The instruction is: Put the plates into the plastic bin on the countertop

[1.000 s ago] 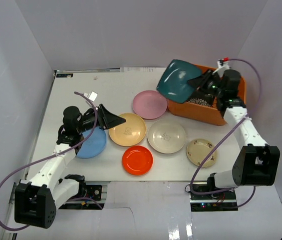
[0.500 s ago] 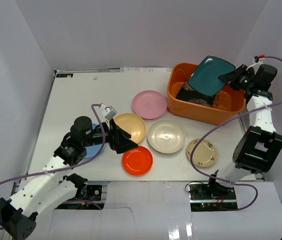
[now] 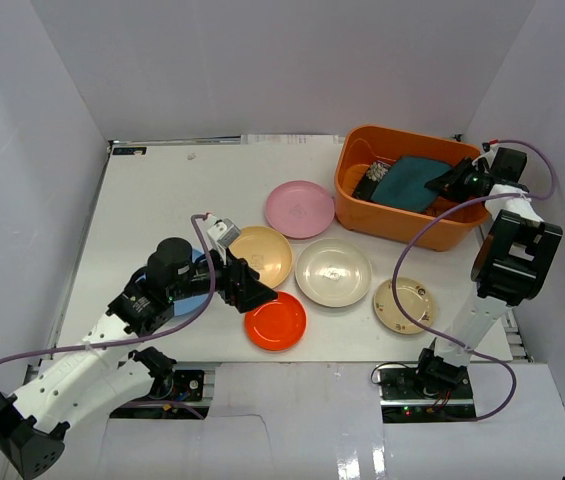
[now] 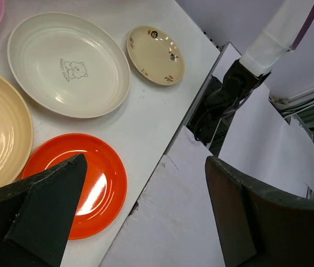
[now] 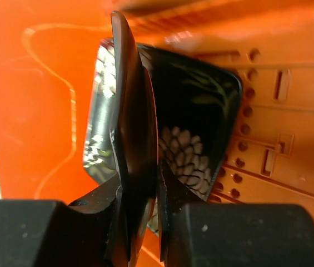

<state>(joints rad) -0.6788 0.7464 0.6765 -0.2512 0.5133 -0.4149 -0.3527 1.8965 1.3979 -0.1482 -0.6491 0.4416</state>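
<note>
The orange plastic bin stands at the countertop's back right. My right gripper reaches in over its right rim, shut on the edge of the dark teal square plate, which lies low inside on the black patterned plate. In the right wrist view the teal plate stands edge-on between my fingers, the patterned plate behind it. My left gripper is open and empty, at the upper left edge of the red-orange plate.
Pink, yellow, cream and small beige plates lie in the middle of the table. A light blue plate is mostly hidden under my left arm. The table's front edge runs just beyond the red-orange plate.
My right gripper carried the teal plate from the bin's back-left corner over the bin and lowered it inside. My left arm swung from the blue plate toward the red-orange plate.
</note>
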